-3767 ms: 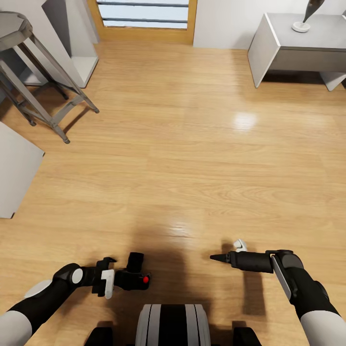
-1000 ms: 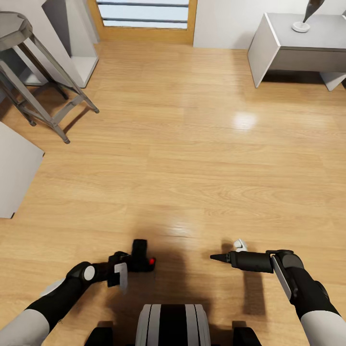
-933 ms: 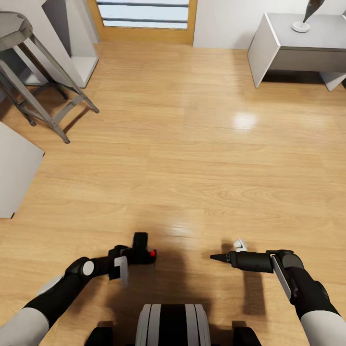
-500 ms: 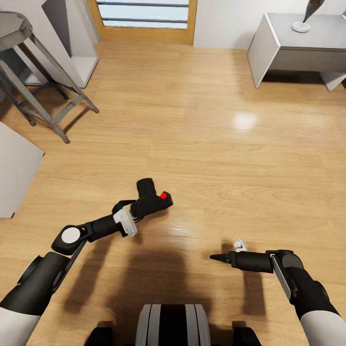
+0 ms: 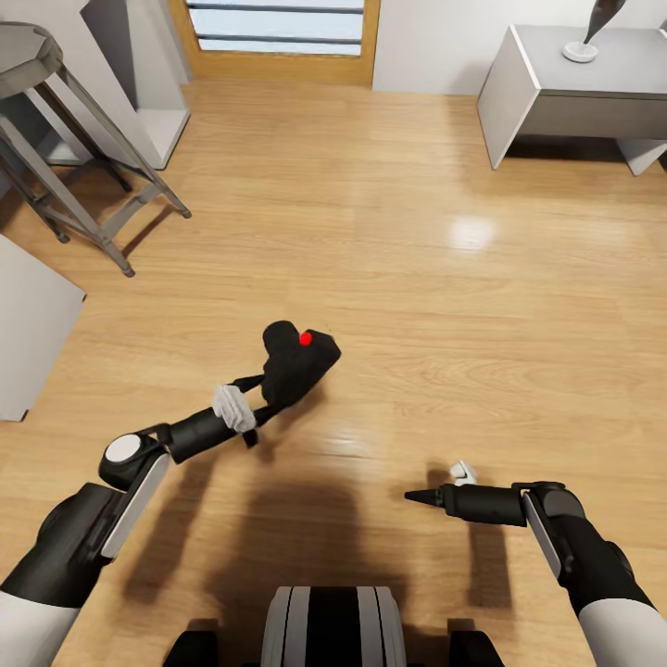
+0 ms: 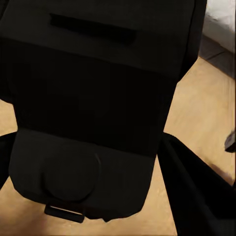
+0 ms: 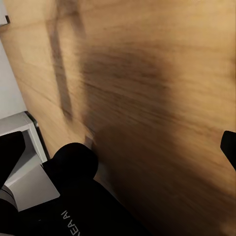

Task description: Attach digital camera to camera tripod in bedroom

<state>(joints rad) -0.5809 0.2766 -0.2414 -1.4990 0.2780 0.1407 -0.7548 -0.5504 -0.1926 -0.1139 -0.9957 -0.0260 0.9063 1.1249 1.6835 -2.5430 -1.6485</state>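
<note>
The left pincer point(image 5: 269, 394) grips the digital camera point(image 5: 295, 364) and holds it out above the plank floor point(image 5: 417, 278) (right pincer point(image 5: 443, 486) empty, jaws apart), so pickup looks done, while mounting on the tripod remains.

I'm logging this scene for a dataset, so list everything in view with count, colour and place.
digital camera: one, black with red dot, held over the floor in the left gripper.
stool: one, silver-grey legs, far left.
wood floor: one, light planks, throughout.
door: one, wooden frame, far wall.
grey furniture: one, far right, a white-based object on top.
pale panel: one, left edge.
left gripper: one, black, closed on the camera.
right gripper: one, black and white, low right, open.
</note>
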